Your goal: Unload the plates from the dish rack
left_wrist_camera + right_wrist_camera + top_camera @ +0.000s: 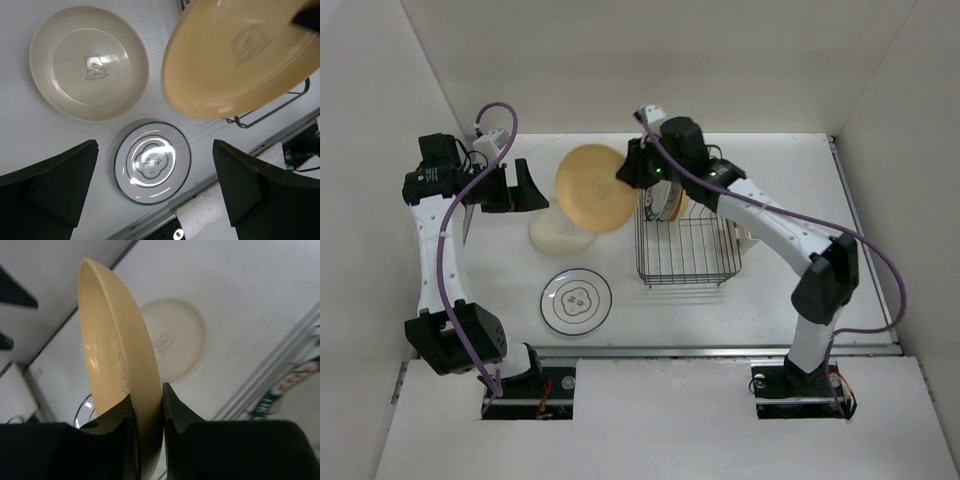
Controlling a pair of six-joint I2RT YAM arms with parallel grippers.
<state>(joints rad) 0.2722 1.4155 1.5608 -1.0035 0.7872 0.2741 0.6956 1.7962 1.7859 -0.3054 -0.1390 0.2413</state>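
Now my right gripper (148, 390) pinches the round yellow-orange plate (115, 340) by its rim, beside the dark metal wire dish rack (685, 250); my left gripper (155, 172) gapes wide above a round cream plate (89, 62).

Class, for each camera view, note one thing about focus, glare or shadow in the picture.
Top external: even, diffuse light, no hard shadows around the yellow plate. Left wrist: that plate's edge is blurred, while the dark-rimmed plate is sharp, with glare streaks. Right wrist: the cream plate behind looks soft.
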